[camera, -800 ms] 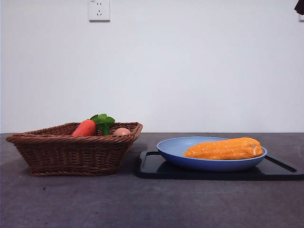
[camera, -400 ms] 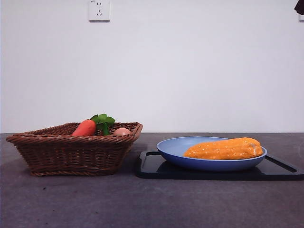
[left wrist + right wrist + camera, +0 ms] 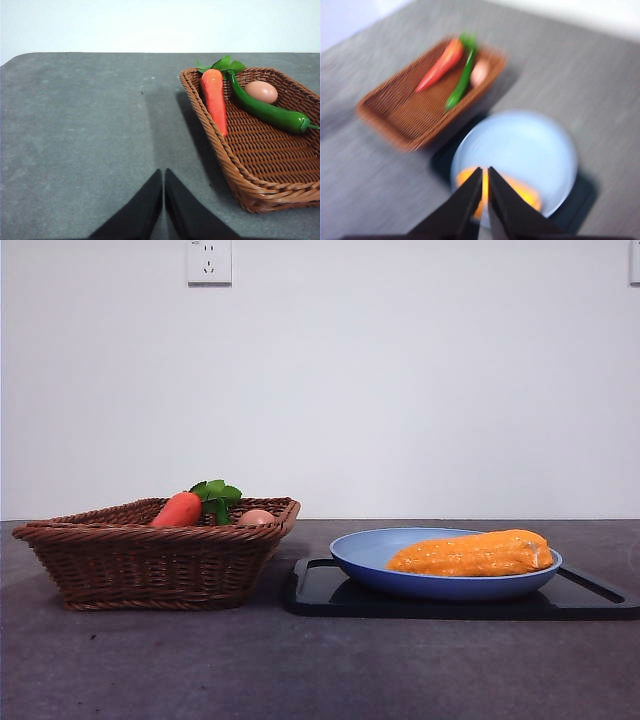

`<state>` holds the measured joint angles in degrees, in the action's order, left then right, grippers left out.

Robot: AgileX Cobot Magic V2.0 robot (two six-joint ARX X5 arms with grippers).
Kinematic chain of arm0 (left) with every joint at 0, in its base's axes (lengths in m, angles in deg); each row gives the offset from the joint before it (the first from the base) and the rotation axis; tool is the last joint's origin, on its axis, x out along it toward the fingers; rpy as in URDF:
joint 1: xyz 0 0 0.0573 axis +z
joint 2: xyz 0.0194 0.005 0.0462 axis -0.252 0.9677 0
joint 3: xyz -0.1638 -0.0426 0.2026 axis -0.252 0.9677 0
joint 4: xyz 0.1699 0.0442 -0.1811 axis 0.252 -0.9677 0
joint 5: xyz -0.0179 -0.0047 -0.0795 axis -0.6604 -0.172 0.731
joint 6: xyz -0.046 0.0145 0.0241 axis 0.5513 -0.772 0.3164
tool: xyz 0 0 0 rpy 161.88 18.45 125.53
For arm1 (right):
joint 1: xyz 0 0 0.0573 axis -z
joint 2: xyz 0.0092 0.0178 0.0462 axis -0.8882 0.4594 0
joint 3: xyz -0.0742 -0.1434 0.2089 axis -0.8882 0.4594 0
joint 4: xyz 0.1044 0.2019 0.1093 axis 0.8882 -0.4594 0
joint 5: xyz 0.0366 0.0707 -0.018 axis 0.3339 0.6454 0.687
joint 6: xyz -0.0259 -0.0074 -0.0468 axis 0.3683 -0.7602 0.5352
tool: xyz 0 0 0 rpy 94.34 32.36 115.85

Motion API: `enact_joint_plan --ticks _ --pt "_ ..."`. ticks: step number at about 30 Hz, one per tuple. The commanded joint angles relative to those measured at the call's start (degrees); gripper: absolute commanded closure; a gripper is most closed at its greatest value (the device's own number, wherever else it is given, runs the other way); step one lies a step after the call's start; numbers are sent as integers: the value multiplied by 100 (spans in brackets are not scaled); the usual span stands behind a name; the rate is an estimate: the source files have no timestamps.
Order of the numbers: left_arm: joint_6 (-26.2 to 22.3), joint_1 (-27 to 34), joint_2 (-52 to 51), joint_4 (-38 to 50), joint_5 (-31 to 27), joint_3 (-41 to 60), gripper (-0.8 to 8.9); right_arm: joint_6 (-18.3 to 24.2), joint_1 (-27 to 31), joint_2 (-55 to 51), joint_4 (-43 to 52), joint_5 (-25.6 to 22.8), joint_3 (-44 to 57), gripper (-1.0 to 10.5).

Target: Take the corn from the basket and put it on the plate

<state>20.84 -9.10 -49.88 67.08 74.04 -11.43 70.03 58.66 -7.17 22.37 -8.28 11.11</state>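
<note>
Already the long orange-yellow corn lies across the round light-blue plate, well apart from the brown wicker basket. Placing looks finished. Right tool clenched, empty, high above the plate; left tool clenched over the bench. Next: likely just parking both arms.

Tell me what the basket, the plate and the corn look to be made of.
Basket: brown woven wicker or rattan, judging by the visible strands and braided rim.
Plate: light-blue, smooth and matte with no sharp glints, probably plastic, though ceramic can't be ruled out.
Corn: orange-yellow, glossy, with moulded kernel bumps; it looks like a plastic toy, not real food.
</note>
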Motion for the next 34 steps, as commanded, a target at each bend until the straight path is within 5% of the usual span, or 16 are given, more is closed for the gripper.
enact_joint_plan --ticks 1,7,12,24,34 --pt "26 17 -9 -181 -11 77 806 109 136 -291 876 11 459 943" --pt "24 17 -9 -179 -9 77 806 -133 595 -1440 2549 -190 2090 943" --pt "24 17 -9 -179 -11 77 806 -470 793 -2435 3449 -1088 3311 943" --pt "24 17 -9 -179 -11 77 806 -745 922 -3963 3530 -2120 4666 943" --pt "24 17 -9 -179 -11 77 806 -898 927 -4422 3482 -2262 5198 943"
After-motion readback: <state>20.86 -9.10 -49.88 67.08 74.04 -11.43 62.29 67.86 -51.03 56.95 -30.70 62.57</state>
